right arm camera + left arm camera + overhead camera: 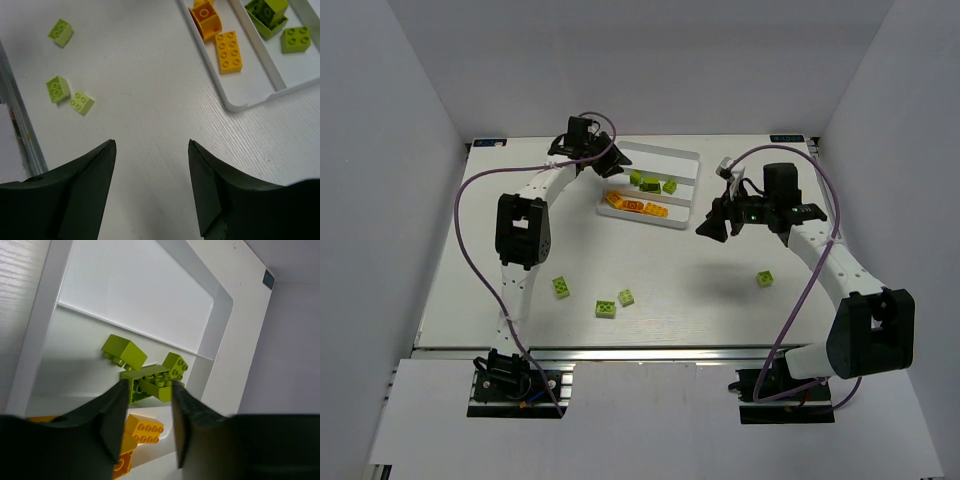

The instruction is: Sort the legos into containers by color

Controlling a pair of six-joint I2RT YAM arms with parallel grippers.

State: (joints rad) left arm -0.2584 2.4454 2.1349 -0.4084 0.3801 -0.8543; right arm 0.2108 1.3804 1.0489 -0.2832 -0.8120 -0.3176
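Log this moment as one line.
left gripper: at lime green bricks in white plastic tray, grip unclear | right gripper: open, empty | loose: four green bricks

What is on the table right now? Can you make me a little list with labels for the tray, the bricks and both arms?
Tray: white, three slots, far side of the table
Far slot: no bricks
Middle slot: green bricks, about three
Near slot: orange bricks
Loose bricks: four green, nearer than the tray
Left arm: over the tray's left end; a green brick shows between its jaws, held or not is unclear
Right arm: above bare table, jaws open, nothing between them
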